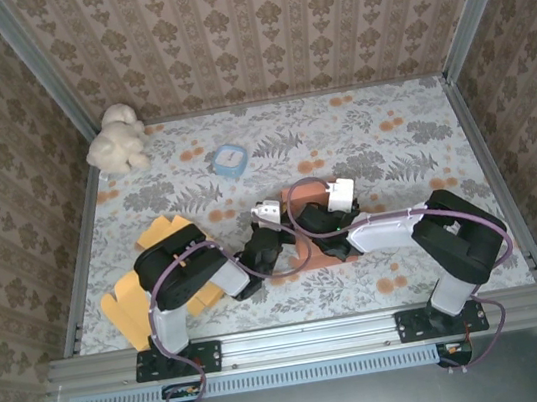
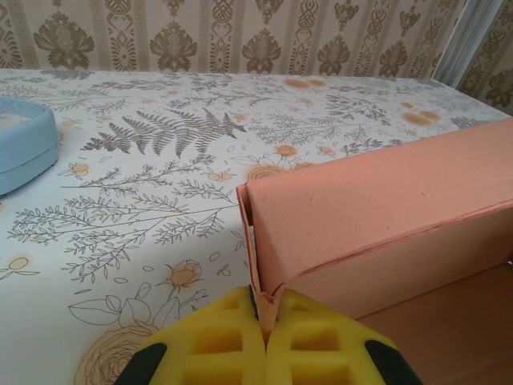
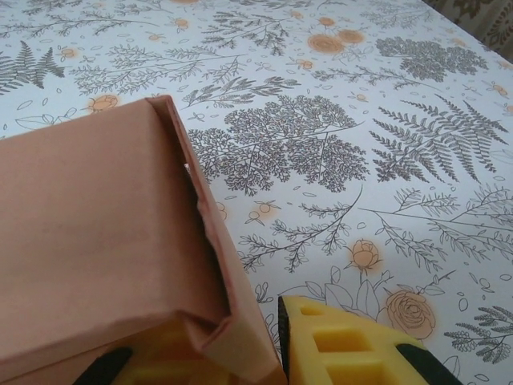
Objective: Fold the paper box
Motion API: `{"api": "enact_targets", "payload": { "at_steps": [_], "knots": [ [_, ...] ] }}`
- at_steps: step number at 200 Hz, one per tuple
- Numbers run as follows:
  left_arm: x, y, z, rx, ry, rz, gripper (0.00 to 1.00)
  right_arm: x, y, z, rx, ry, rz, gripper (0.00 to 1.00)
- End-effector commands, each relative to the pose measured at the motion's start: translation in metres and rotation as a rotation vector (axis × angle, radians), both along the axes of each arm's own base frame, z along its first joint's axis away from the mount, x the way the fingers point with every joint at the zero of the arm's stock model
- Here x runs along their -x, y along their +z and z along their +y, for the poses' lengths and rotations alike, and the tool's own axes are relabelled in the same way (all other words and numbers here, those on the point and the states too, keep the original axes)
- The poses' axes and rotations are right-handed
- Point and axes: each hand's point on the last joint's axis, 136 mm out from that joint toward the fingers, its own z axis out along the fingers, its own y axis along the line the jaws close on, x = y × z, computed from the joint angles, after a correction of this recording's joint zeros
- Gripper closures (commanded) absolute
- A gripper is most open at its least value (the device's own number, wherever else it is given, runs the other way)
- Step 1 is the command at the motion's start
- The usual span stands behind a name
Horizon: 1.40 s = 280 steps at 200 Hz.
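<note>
The paper box [image 1: 310, 192], just below centre in the top view, is pinched at one corner by the left gripper [image 2: 264, 321] (shut tight on its edge) and has another between the right gripper's part-open fingers.

The left arm [image 1: 190, 271] is reached toward two o'clock, the right arm [image 1: 425, 230] toward ten. The left gripper [image 2: 264, 325] is clamped on the paper box [image 2: 377, 200]; the right gripper is part open at its edge.
</note>
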Motion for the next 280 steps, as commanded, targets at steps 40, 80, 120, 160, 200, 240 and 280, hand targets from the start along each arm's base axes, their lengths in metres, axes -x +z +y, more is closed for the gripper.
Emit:
{"api": "enact_targets", "payload": {
  "at_steps": [40, 80, 120, 160, 200, 240, 280],
  "knots": [
    [-0.001, -0.006, 0.011, -0.024, 0.056, 0.029, 1.00, 0.001, 0.004, -0.025, 0.026, -0.117, -0.036, 0.79],
    [0.000, -0.005, 0.009, -0.022, 0.055, 0.030, 1.00, 0.005, 0.012, -0.034, 0.050, -0.168, -0.062, 0.77],
    [0.000, -0.007, 0.008, -0.021, 0.054, 0.035, 1.00, 0.002, 0.008, -0.031, 0.038, -0.132, -0.041, 0.71],
    [0.000, -0.006, 0.007, -0.019, 0.051, 0.035, 1.00, -0.010, -0.016, -0.006, -0.097, 0.070, 0.046, 0.66],
    [0.001, -0.005, 0.005, -0.011, 0.039, 0.039, 1.00, -0.018, -0.025, 0.000, -0.098, 0.145, 0.070, 0.64],
    [0.000, -0.006, 0.006, -0.017, 0.046, 0.041, 1.00, -0.020, -0.026, -0.002, -0.106, 0.153, 0.068, 0.63],
    [0.000, -0.007, 0.010, -0.024, 0.061, 0.040, 1.00, -0.002, -0.018, -0.042, -0.032, -0.023, 0.039, 0.76]
  ]
}}
